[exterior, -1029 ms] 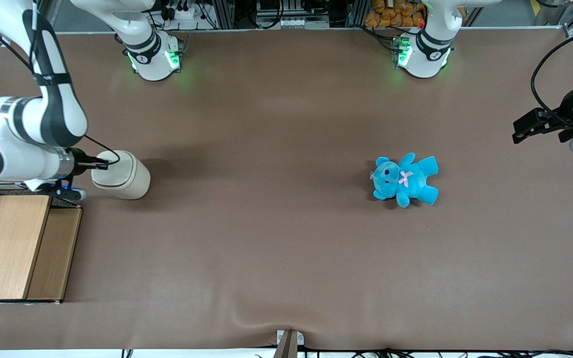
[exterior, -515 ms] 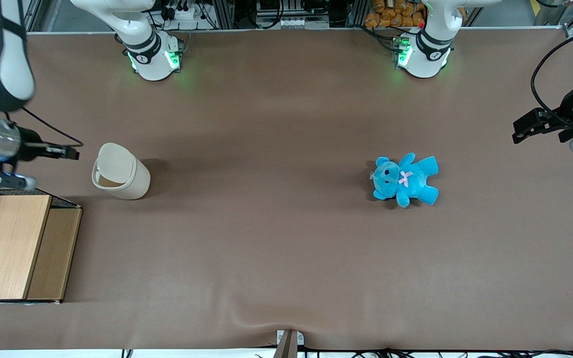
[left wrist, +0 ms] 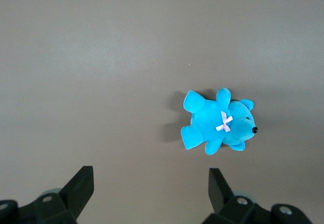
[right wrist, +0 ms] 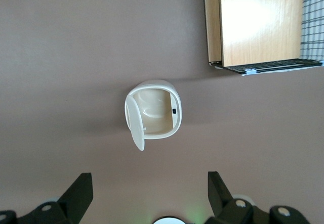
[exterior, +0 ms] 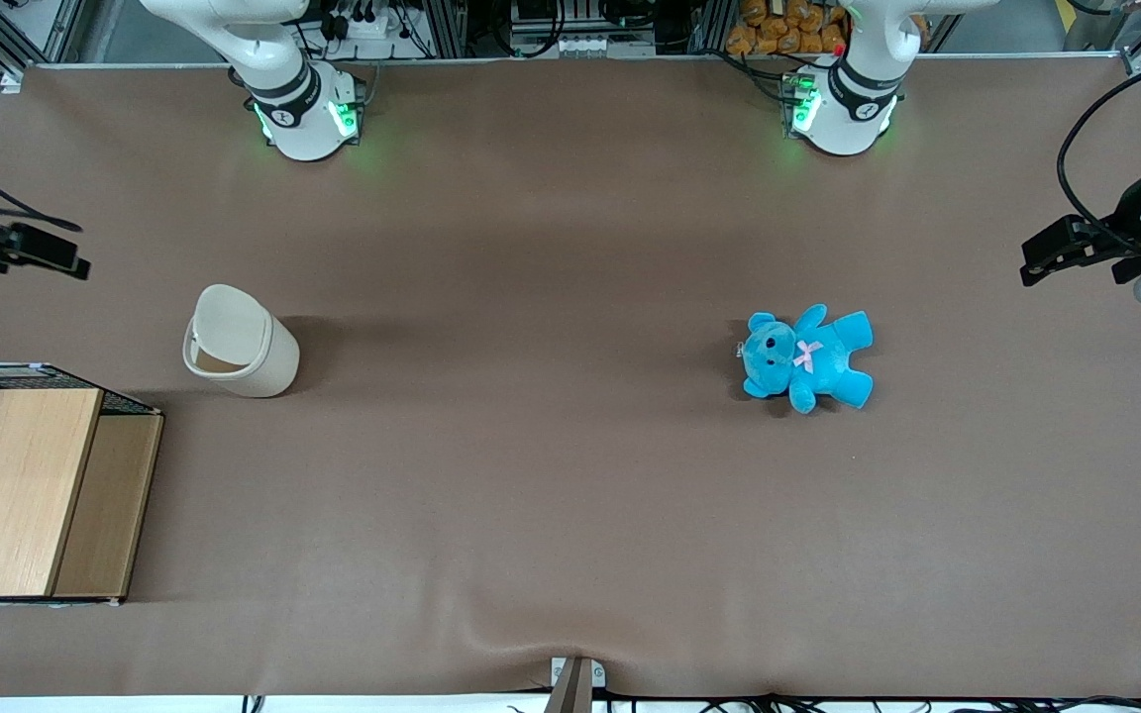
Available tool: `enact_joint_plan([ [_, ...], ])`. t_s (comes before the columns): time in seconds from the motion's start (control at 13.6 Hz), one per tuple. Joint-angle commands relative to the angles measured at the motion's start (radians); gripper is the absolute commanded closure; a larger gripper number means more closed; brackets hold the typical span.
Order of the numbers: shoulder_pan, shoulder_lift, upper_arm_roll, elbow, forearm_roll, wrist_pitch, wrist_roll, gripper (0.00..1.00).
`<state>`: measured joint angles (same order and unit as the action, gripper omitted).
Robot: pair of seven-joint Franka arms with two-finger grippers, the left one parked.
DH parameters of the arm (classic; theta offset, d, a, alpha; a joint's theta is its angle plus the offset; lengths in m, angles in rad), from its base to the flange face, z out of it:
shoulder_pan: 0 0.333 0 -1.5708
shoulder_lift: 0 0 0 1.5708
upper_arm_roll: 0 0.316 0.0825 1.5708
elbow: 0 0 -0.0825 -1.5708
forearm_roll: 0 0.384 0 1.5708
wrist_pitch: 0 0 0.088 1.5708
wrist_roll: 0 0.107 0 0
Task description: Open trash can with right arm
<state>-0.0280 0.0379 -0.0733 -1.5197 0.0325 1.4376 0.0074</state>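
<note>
Nearest the front camera we see the wood-panelled wire crate (exterior: 31,490) at the working arm's end of the brown table (exterior: 570,515). Just farther from the camera stands the small cream-white plastic trash can (exterior: 239,342), its rounded flip lid (right wrist: 134,122) raised upright and the hollow inside exposed. Farther still, our black two-finger gripper (right wrist: 147,196) hangs high above the can, well apart from it, fingers spread wide and holding nothing. A blue teddy (exterior: 806,357) lies toward the parked arm's end.

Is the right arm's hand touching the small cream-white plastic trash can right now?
Apart. The front view shows bare brown table between the hand, near the working arm's table edge, and the trash can, whose lid stands open.
</note>
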Motion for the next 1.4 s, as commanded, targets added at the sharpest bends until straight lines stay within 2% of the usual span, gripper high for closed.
enact_joint_plan([
  [0.0, 0.003, -0.05, 0.003, 0.015, -0.009, -0.045, -0.001, 0.0],
  [0.37, 0.002, -0.046, 0.012, 0.099, -0.013, -0.094, 0.118, 0.0],
  [1.32, 0.002, -0.042, 0.012, 0.11, -0.025, -0.112, 0.117, 0.0],
])
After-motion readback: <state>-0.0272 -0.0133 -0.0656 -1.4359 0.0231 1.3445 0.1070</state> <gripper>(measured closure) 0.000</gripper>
